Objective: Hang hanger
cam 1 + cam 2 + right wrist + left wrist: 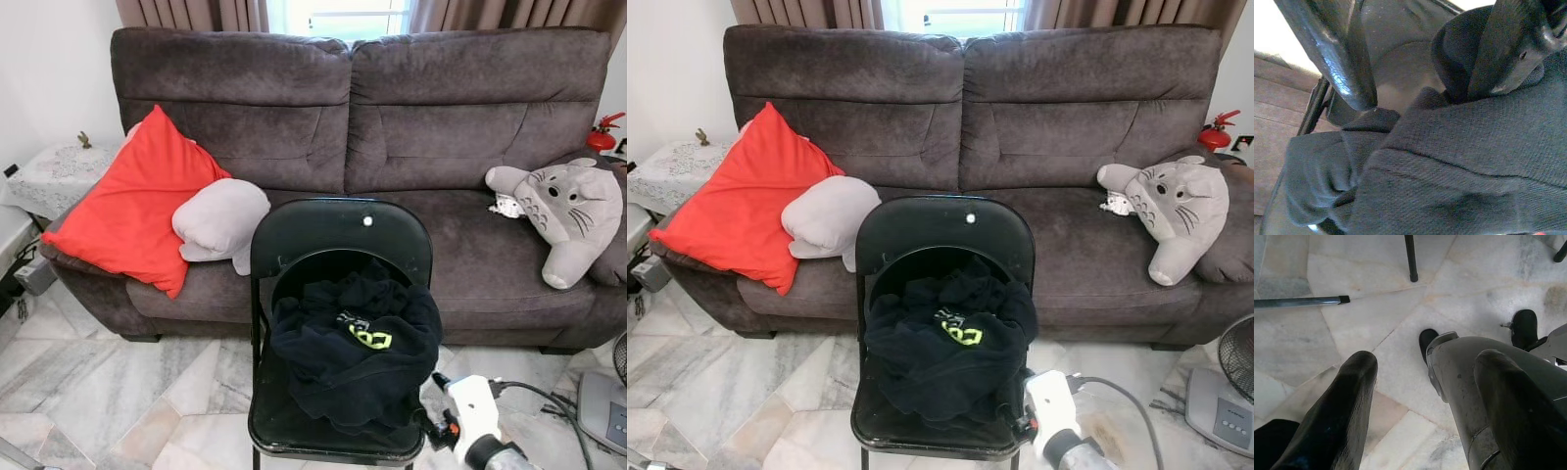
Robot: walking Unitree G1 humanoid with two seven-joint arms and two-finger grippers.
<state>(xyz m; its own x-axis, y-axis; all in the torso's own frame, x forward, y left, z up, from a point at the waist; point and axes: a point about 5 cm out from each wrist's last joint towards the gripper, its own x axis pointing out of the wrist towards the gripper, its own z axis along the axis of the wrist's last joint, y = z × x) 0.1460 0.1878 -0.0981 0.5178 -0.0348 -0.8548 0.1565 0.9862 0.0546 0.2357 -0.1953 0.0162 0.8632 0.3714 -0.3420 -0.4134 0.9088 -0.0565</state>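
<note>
The right pincer (1420, 63) stands released, its two glossy black fingers (1337, 54) spread over a crumpled black garment (355, 348) of ribbed knit with a yellow-green print, one fingertip touching the cloth. The garment lies heaped on the seat of a black folding chair (338, 235) with a smooth rounded back; the white right wrist (470, 406) sits just beside the seat's front corner. No hanger can be made out; whether one lies under the cloth cannot be told. Beyond the pincer stands a grey plush sofa (441, 117) with a red cushion (132, 201), a pale pillow (217, 217) and a grey plush toy (563, 211). The left pincer (1420, 382) hangs released over veined marble floor (1366, 318), near thin chair legs (1410, 257).
</note>
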